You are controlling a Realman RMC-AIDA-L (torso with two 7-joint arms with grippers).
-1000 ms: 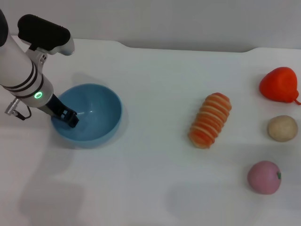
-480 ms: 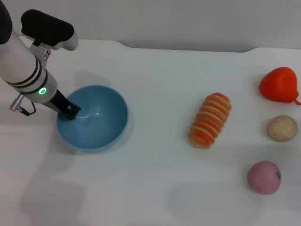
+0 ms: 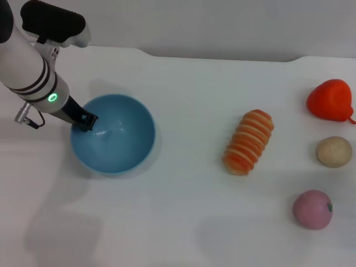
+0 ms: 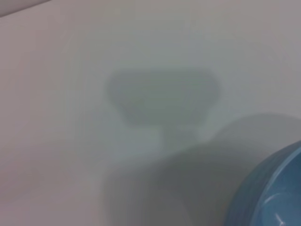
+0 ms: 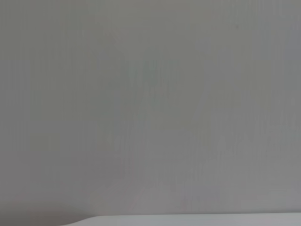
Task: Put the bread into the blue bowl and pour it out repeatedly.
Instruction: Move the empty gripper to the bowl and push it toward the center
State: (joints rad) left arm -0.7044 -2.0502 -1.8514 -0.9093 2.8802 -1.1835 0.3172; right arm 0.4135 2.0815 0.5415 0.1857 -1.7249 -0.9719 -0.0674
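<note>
**Left gripper at the rim of the blue bowl, bread lying apart on the counter**

A white counter [image 3: 183, 89] is seen spread across the head view, with a pale wall behind its far edge. The left arm [image 3: 30, 78] is reached in from the far left, a green ring lit on its wrist. The blue bowl [image 3: 119, 142] is set on the left part of the counter, upright and with nothing in it; a part of its rim is also caught in the left wrist view [image 4: 273, 188]. The left gripper [image 3: 85, 121] is placed at the bowl's left rim, its dark tip over the edge; the jaws appear closed on that rim, one part inside the bowl. The bread [image 3: 248, 142] is laid on the counter right of centre, well apart from the bowl, striped side up, slanted from near-left to far-right. A red fruit [image 3: 330, 100] is seen at the far right, a pink fruit [image 3: 312, 209] at the near right, and a small tan ball [image 3: 334, 151] between them. The right gripper is not shown in any view.
</note>
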